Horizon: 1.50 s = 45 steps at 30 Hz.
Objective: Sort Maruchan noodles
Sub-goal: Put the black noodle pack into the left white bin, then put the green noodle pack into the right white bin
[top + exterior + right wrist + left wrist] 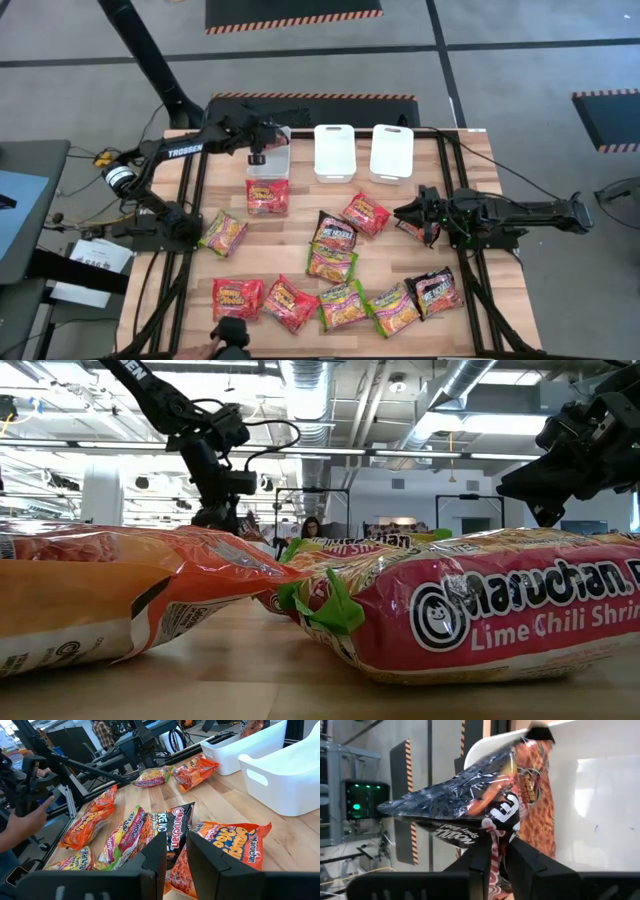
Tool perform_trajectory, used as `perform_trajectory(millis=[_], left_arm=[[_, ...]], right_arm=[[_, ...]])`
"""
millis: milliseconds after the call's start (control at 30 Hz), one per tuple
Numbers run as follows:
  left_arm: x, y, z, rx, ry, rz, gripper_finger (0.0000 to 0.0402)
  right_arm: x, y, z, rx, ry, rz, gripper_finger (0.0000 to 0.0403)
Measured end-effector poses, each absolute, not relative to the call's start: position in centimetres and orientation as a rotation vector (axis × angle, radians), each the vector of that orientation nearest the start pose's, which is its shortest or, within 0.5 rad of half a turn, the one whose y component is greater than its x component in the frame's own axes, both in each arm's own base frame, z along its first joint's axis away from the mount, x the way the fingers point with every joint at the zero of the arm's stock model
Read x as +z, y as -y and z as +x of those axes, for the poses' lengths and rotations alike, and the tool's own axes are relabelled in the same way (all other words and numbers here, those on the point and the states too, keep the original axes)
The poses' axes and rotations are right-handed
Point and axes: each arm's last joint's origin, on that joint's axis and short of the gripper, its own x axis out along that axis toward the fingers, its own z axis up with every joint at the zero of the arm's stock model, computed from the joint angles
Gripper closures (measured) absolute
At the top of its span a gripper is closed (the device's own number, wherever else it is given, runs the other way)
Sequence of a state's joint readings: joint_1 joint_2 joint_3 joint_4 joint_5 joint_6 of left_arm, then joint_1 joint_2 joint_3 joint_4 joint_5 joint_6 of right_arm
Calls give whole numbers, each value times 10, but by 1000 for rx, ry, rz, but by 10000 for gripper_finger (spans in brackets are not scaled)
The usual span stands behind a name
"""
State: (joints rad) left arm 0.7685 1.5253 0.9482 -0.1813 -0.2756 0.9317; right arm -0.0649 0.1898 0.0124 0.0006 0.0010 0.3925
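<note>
My left gripper (258, 156) reaches over the left white bin (277, 148) at the table's far side, shut on a dark Maruchan packet (450, 810). That packet's orange noodle print shows against the bin's white wall (605, 795). A red-orange packet (267, 196) lies at the bin's near end. Several red-orange, green and dark packets (330, 262) lie flat across the table's near half. My right gripper (407, 213) hangs at the table's right side above a packet (227, 842), its fingers a narrow gap apart with nothing between them. My left gripper pinches the dark packet's crimped, red-and-white edge (495, 851) between its two fingers. The fingers slant downward toward the bin. The packet stands out beyond the fingertips, crumpled and lifted clear of the table, in front of the bin's rim.
Two more white bins (334, 152) (391, 152) stand side by side at the far edge, right of the left bin. A person's hand with a dark controller (228, 340) shows at the table's near edge. Bare wood lies between the bins and the packets.
</note>
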Motion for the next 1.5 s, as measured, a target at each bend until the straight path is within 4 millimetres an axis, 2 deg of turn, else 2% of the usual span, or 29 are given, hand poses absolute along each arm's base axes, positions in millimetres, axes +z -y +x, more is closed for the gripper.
perform_trajectory(millis=[300, 600, 733, 1000, 1233, 1500], left_arm=[[218, -225, 222, 580, -1138, 578, 335], [223, -221, 221, 608, -1154, 569, 263], [239, -216, 220, 618, -1148, 508, 242], [279, -199, 211, 697, -899, 254, 239], [307, -171, 202, 497, -670, 69, 239], [322, -138, 210, 295, -539, -52, 239]], right_arm=[[152, 7, 107, -99, -162, 397, 301], [152, 7, 107, -100, -162, 397, 301], [152, 7, 107, -99, -161, 397, 301], [152, 7, 107, -99, -161, 397, 301], [152, 7, 107, -99, -162, 397, 301], [152, 7, 107, -100, -162, 397, 301]])
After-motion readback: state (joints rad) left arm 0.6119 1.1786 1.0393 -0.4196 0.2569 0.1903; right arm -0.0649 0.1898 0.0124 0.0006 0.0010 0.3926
